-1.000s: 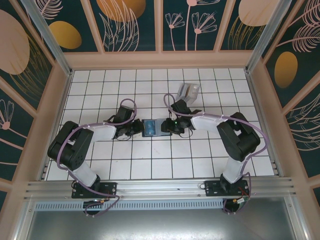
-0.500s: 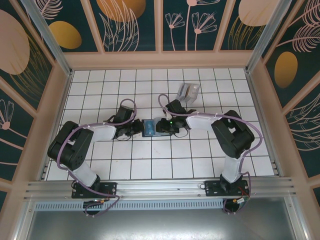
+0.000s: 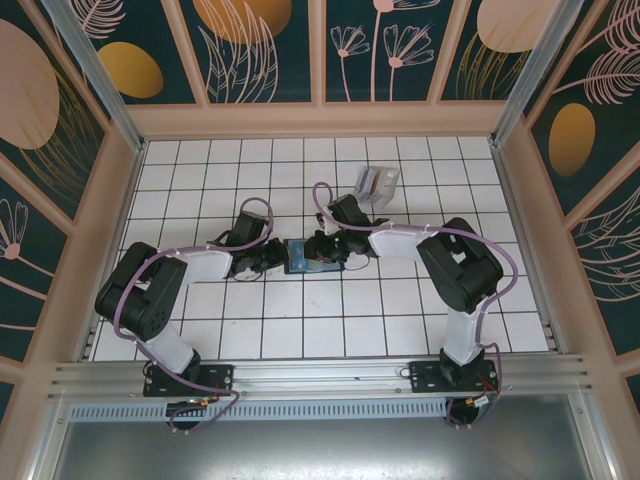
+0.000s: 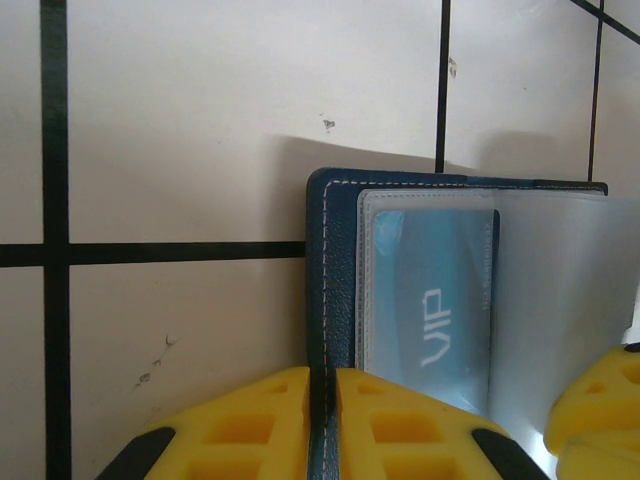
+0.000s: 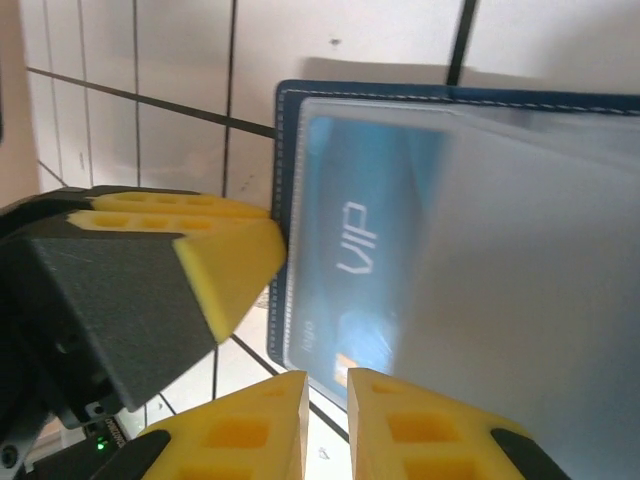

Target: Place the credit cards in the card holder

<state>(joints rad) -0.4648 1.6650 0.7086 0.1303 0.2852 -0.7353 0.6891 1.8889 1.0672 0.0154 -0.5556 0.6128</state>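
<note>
The card holder [image 3: 298, 256] lies open on the tiled floor, a navy wallet [image 4: 331, 260] with clear sleeves inside. One sleeve holds a blue card marked VIP [image 4: 430, 300] [image 5: 360, 240]. My left gripper [image 4: 322, 405] [image 3: 274, 258] is shut on the wallet's stitched left edge. My right gripper [image 5: 327, 400] [image 3: 320, 250] lies over the wallet's other side. Its jaws are nearly together at the edge of a sleeve, and I cannot tell whether the sleeve is pinched. A grey translucent sleeve [image 5: 530, 280] stands raised. Loose credit cards are out of view.
A clear plastic tray [image 3: 376, 183] stands behind the right arm, a few tiles from the wallet. Wooden walls ring the white tiled floor [image 3: 300, 330]. My left gripper's yellow finger [image 5: 200, 250] sits close beside the right gripper.
My right gripper has slid left over the wallet and its jaws have narrowed. The left gripper has held still on the wallet's edge.
</note>
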